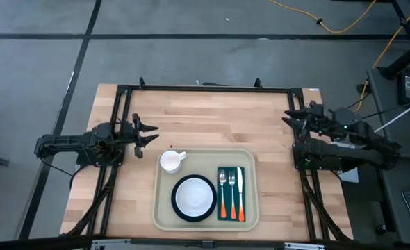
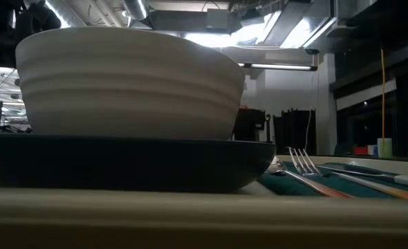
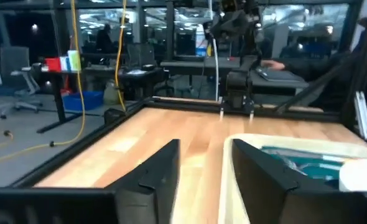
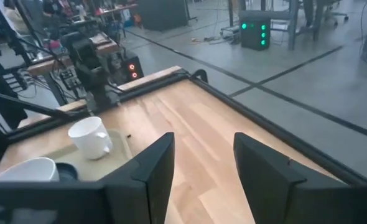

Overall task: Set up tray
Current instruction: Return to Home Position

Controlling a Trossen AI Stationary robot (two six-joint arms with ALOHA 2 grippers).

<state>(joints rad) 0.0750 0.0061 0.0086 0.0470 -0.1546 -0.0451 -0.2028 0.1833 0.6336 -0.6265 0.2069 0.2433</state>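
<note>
The beige tray (image 1: 206, 189) lies flat on the near middle of the table. On it sit a white cup (image 1: 171, 161), a white bowl on a dark plate (image 1: 194, 197), and a dark green napkin (image 1: 231, 193) bearing a spoon, a fork and a knife with orange handles. My left gripper (image 1: 151, 134) hovers open at the table's left side, just beyond the tray's far left corner. My right gripper (image 1: 288, 117) is open at the table's right edge, away from the tray. In the low view the bowl (image 2: 128, 83) on its plate fills the picture, with the cutlery (image 2: 308, 169) to its right.
Bare wooden tabletop (image 1: 212, 118) lies between the two arms, beyond the tray. A black metal frame (image 1: 205, 89) runs along the table's edges. A yellow cable (image 1: 344, 24) lies on the floor beyond the table.
</note>
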